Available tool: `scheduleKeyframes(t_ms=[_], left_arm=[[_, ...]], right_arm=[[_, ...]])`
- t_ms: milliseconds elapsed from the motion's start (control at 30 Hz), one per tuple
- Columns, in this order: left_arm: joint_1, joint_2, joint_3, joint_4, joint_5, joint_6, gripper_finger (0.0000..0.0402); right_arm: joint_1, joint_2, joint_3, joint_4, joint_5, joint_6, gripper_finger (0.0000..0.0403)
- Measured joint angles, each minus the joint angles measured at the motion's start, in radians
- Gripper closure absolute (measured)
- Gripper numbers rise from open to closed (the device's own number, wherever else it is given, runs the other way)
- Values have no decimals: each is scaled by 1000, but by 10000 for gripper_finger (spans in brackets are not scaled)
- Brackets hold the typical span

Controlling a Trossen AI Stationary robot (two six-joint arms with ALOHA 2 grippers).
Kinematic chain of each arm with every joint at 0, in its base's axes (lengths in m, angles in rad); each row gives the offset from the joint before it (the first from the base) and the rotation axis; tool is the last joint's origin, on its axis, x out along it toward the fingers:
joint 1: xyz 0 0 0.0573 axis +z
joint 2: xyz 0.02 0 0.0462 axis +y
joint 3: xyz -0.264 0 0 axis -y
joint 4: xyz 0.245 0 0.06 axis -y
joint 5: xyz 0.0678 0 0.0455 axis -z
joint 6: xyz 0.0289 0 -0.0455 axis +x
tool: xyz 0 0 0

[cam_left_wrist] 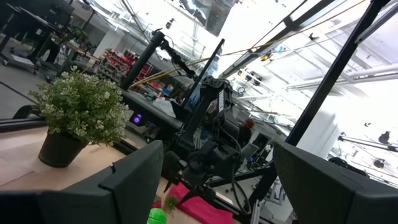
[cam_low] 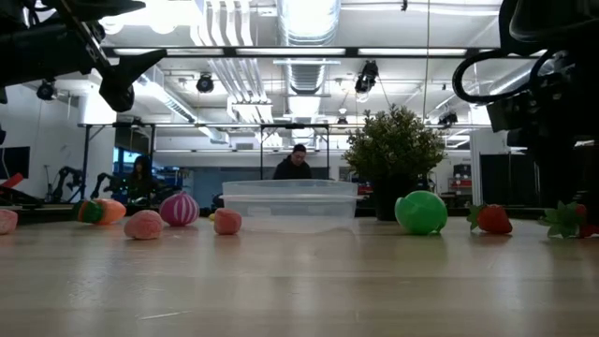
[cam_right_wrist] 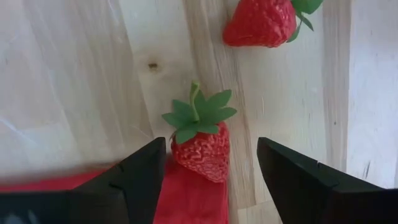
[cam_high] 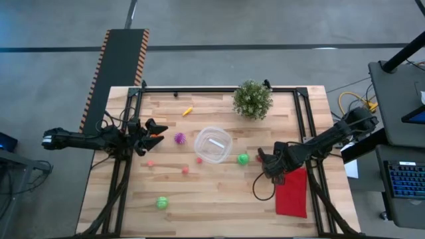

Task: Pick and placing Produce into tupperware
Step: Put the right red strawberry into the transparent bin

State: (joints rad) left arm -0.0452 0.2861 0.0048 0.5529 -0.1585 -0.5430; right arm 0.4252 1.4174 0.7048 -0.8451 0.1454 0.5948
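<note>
The clear round bowl (cam_high: 213,145) (cam_low: 290,201) stands mid-table. Toy produce lies scattered around it: a purple piece (cam_high: 179,138), a green one (cam_high: 243,159) (cam_low: 420,212), another green one (cam_high: 162,202), small pink and red pieces (cam_high: 198,159), and an orange piece (cam_high: 187,111). My right gripper (cam_high: 269,167) (cam_right_wrist: 211,168) is open and points down, its fingers on either side of a strawberry (cam_right_wrist: 202,146) without touching it. The strawberry's lower end rests on the red cloth's edge. A second strawberry (cam_right_wrist: 261,22) lies just beyond. My left gripper (cam_high: 159,128) (cam_left_wrist: 217,162) is open and raised at the table's left.
The potted plant (cam_high: 252,99) (cam_low: 393,150) stands at the far edge, right of centre. The flat red cloth (cam_high: 292,192) lies near the right edge beside my right gripper. An orange carrot-like piece (cam_low: 103,211) lies below my left gripper. People show in the room beyond.
</note>
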Motion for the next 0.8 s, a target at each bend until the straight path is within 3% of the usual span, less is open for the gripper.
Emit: scheduleKeyframes(t_ms=[267, 800], left_arm=[[0, -1, 0, 0, 0, 0, 111], [0, -1, 0, 0, 0, 0, 111]], right_arm=[[0, 0, -25, 50, -23, 45, 191], [0, 0, -53, 53, 1, 113, 203]])
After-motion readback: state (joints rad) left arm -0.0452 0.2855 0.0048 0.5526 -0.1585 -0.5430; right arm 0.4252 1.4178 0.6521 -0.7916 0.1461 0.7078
